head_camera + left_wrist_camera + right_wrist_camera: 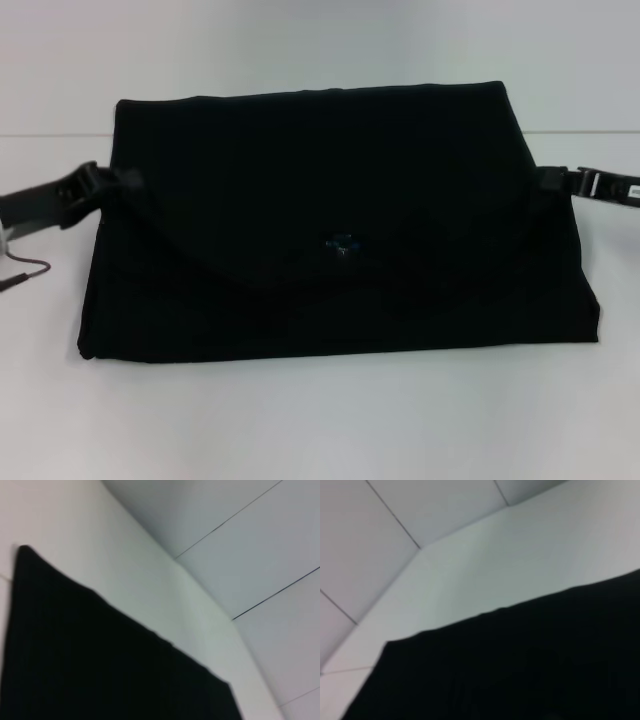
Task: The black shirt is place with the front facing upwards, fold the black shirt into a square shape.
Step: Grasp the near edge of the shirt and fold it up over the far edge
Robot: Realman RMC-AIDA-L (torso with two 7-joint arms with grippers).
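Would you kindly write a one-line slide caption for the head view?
Folded black shirt on the white table, with the left gripper and right gripper at its two side edges.

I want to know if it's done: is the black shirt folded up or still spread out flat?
Folded. The black shirt is a compact wide block, one layer lapped over another; left gripper and right gripper at its sides.

I read this as a lab or robot test cell, not a home. From my head camera I see only a plain white tabletop (320,420) running up to a bare pale wall (300,50), with nothing homely on either. Both wrist cameras look past the table edge onto large pale wall panels (260,545) with thin dark seams. A thin loose cable (25,270) trails at the tabletop's left edge.
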